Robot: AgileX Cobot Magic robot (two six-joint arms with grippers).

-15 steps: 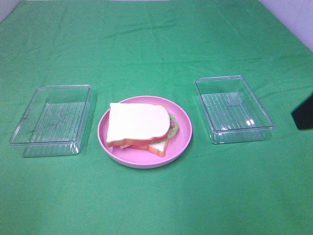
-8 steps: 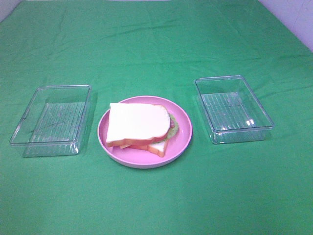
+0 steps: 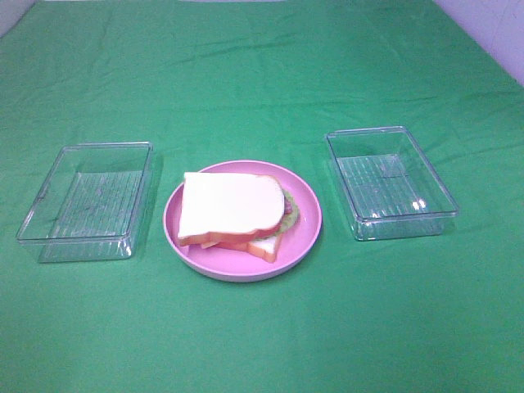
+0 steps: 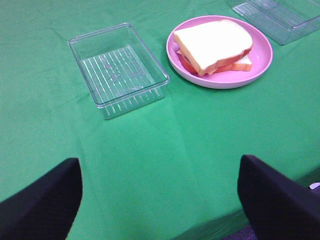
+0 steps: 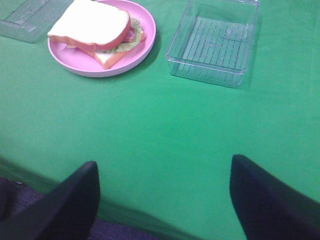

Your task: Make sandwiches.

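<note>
On pink plate [image 3: 304, 237]: stacked sandwich [image 3: 233, 209]

Round pink plate [image 3: 304, 237] centred on green-clothed surface [image 3: 262, 327]. Clear plastic tray [image 3: 86, 201] just beside on left, another tray [image 3: 390, 182] near on right.
</note>
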